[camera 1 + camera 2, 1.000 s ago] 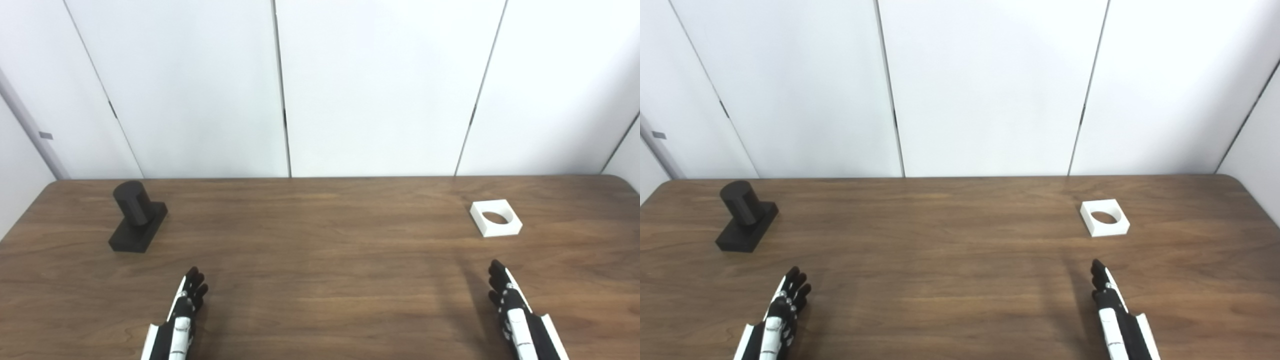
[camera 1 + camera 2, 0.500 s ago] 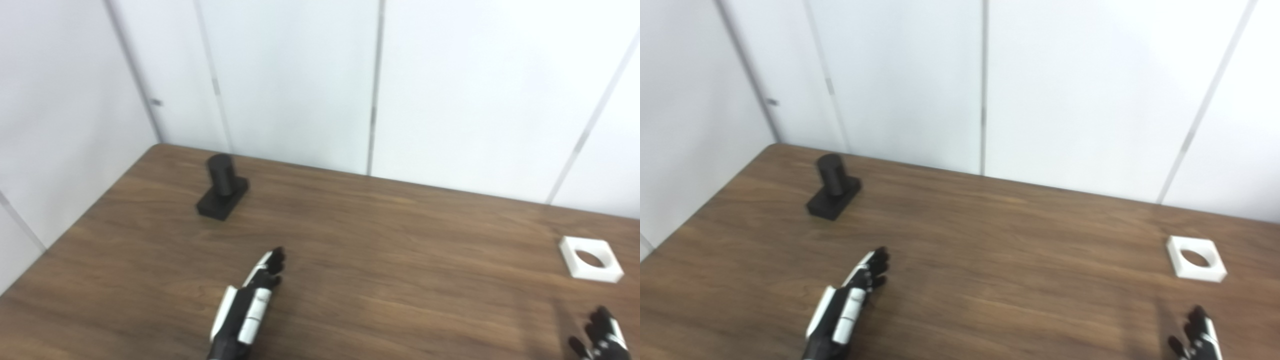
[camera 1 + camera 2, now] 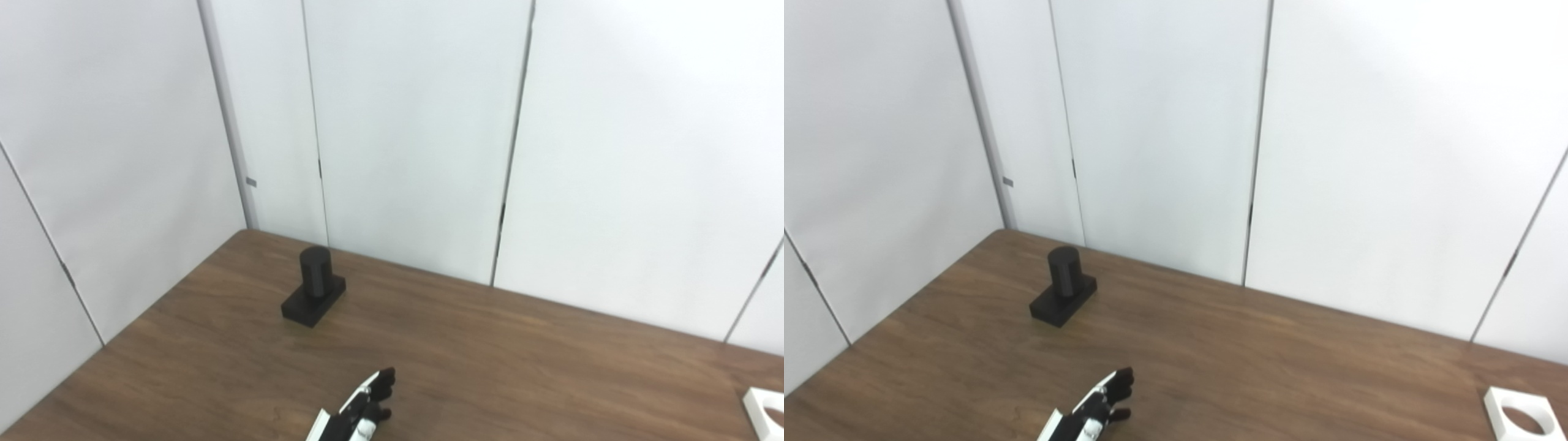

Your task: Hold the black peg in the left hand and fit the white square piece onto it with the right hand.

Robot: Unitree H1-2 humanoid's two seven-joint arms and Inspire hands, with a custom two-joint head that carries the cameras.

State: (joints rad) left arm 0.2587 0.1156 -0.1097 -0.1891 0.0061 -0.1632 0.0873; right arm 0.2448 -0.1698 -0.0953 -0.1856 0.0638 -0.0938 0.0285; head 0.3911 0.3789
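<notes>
Standing upright near the far left corner of a brown wooden worktop [image 3: 1274, 355], the black peg [image 3: 1064, 272] is a short round post rising from a flat rectangular base [image 3: 1061, 303] of the same matte black. It looks rigid, like moulded or printed plastic, and is probably light and not fragile. The matte surface should give fair grip. The round post is the part that must stay free for the fit, so a sensible hold is likely around the base, on its two long sides, or low on the post, leaving the top clear.

Nearer the robot and a little to the right of the peg, well apart from it, is the left hand [image 3: 1102, 401]. Only its dark fingers and part of its white back show above the bottom edge. The fingers lie fairly straight and together, pointing up and away toward the back wall, and they hold nothing.

At the far right, cut by the picture edge, the white square piece [image 3: 1522, 416] lies flat on the worktop, its round hole facing up. It also looks stiff and light, with thin walls best pinched on opposite outer edges.

No right hand appears in either view. White wall panels [image 3: 1164, 122] stand behind the worktop.
</notes>
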